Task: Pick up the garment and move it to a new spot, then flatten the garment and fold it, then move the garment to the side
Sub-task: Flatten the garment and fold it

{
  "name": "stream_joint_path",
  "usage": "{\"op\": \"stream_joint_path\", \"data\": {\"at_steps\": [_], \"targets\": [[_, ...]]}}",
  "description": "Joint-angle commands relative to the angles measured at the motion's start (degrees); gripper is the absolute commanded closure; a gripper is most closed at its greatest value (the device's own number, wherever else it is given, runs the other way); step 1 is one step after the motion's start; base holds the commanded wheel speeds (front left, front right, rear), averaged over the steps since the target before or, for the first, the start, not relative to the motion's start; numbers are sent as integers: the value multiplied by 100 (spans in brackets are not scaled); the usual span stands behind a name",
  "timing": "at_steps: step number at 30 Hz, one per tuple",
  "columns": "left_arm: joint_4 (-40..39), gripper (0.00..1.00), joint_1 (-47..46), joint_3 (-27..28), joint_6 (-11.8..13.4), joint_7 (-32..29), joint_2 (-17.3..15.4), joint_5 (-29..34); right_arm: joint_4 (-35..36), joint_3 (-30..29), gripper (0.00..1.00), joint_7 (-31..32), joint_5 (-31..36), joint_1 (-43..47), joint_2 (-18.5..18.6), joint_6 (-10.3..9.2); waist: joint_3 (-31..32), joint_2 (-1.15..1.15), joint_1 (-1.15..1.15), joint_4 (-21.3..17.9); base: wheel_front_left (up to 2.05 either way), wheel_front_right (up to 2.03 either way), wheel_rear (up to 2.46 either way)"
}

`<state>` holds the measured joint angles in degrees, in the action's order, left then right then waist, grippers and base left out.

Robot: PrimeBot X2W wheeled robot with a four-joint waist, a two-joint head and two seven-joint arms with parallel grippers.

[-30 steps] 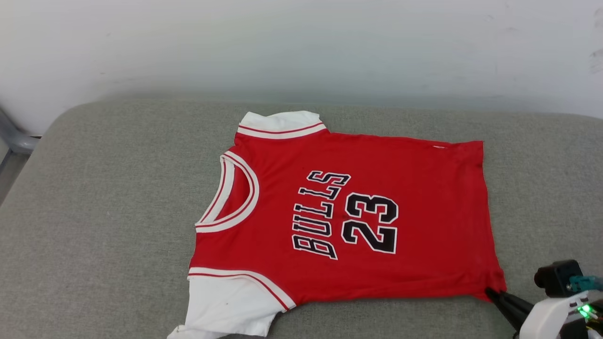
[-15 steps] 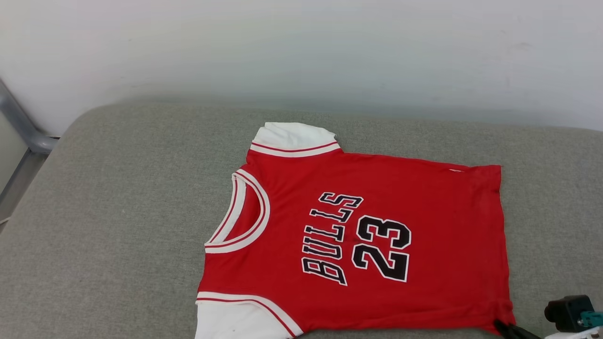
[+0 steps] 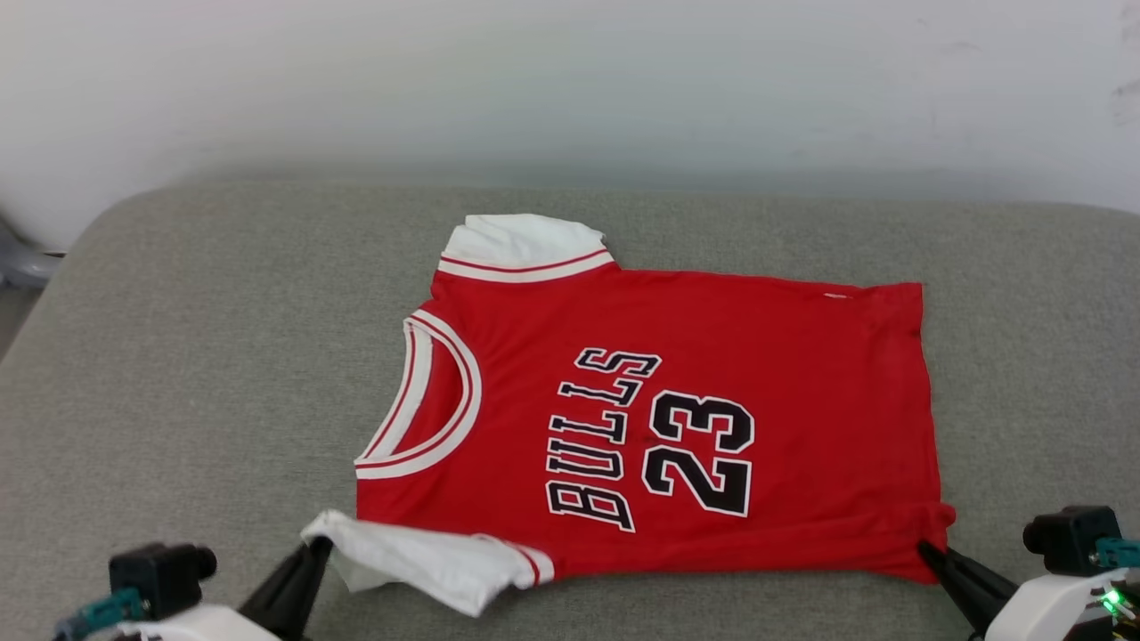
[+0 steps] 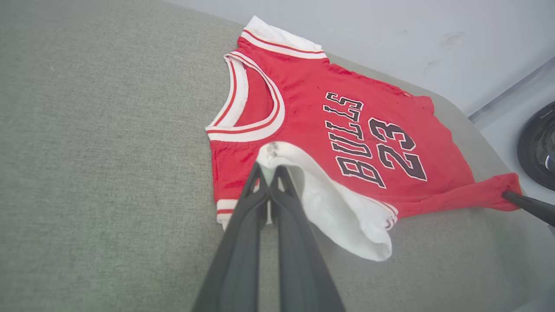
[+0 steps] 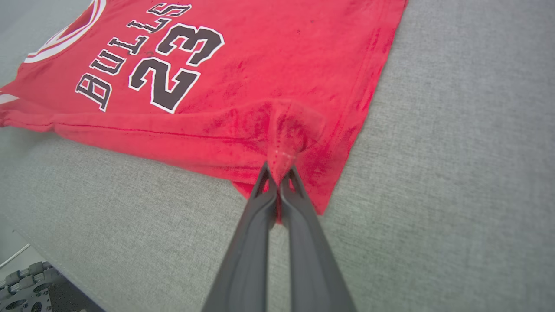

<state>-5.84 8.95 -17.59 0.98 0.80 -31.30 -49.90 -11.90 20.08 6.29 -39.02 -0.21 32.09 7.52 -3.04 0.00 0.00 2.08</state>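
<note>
The garment (image 3: 677, 392) is a red jersey with white sleeves and black "BULLS 23" lettering. It lies mostly flat on the grey cushion (image 3: 196, 374), neck to the left. My left gripper (image 3: 316, 547) is shut on the near white sleeve (image 4: 338, 208) and lifts it off the cushion. My right gripper (image 3: 928, 554) is shut on the near hem corner (image 5: 286, 147), which is bunched and raised. The left gripper (image 4: 269, 171) pinches white cloth at its tips; the right gripper (image 5: 277, 171) pinches red cloth. The far sleeve (image 3: 521, 245) lies flat.
The cushion's rounded left edge (image 3: 53, 294) and a pale wall (image 3: 570, 80) behind bound the surface. A metal frame (image 3: 18, 258) shows at far left. Bare grey cushion lies left of the jersey and right of its hem (image 3: 1033, 356).
The left gripper has come into the head view, holding the near white sleeve lifted. The head camera shifted between frames. The right gripper keeps its hold on the hem corner.
</note>
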Motion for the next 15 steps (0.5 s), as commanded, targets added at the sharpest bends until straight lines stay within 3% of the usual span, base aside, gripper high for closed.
{"op": "stream_joint_path", "data": {"at_steps": [1, 15], "targets": [[44, 100, -209, 57, -41, 11, -45, 29, 19, 16, 100, -30, -8, -127, -48, -6, -118, 0, 0, -93, 0, 0, 0], [857, 100, -2455, -45, -539, -473, -388, 383, 22, 204, 100, -182, -45, -984, -82, -7, -1019, 0, 0, -477, 0, 0, 0]]}}
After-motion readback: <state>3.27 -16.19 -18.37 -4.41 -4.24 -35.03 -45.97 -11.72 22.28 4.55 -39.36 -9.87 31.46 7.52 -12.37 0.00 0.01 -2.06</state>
